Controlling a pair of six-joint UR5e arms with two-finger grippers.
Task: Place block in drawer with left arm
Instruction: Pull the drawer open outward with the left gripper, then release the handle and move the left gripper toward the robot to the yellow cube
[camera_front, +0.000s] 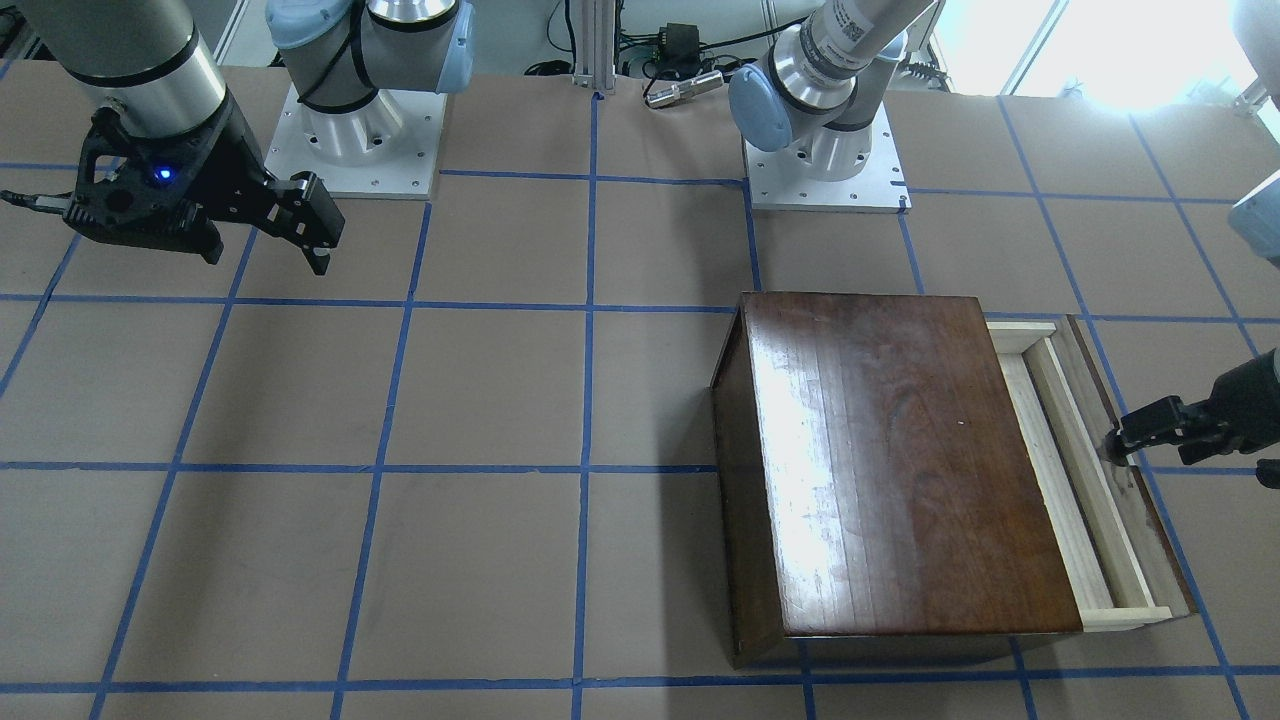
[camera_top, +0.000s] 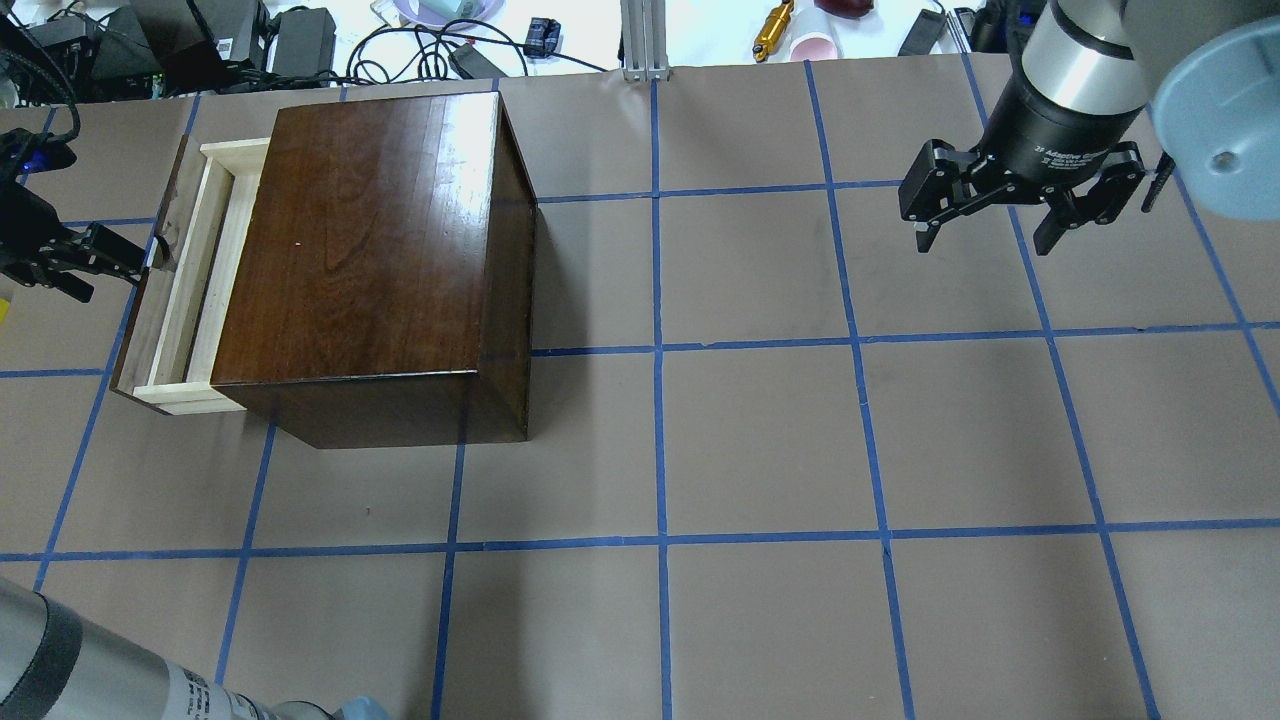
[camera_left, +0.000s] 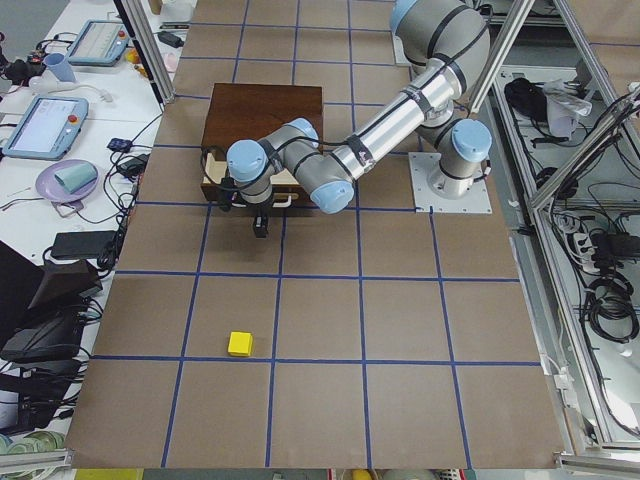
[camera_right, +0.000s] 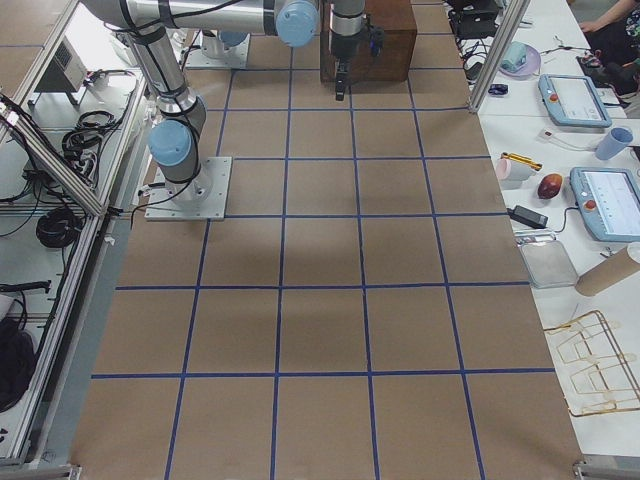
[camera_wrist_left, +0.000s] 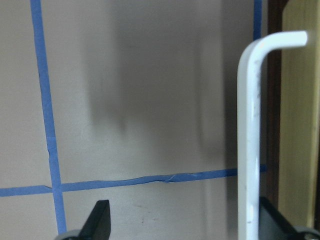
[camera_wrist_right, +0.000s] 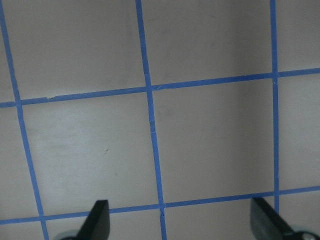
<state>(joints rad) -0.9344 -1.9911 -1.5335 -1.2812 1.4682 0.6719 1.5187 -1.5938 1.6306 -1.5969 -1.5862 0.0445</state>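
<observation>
The dark-brown cabinet (camera_top: 380, 240) stands on the table's left half with its drawer (camera_top: 190, 280) pulled partly out; the drawer's pale-wood tray also shows in the front view (camera_front: 1060, 470). My left gripper (camera_top: 125, 262) is level with the drawer's front panel and open. In the left wrist view its jaws stand wide apart, with the metal pull (camera_wrist_left: 248, 125) just inside one finger (camera_wrist_left: 272, 222). The yellow block (camera_left: 240, 343) lies on the table well away from the drawer, beyond my left gripper. My right gripper (camera_top: 985, 235) is open and empty above bare table.
Cables, boxes and small items line the far table edge (camera_top: 300, 40). The arm bases (camera_front: 355, 140) stand on white plates at the robot's side. Blue tape lines (camera_top: 655, 350) cross the brown table surface.
</observation>
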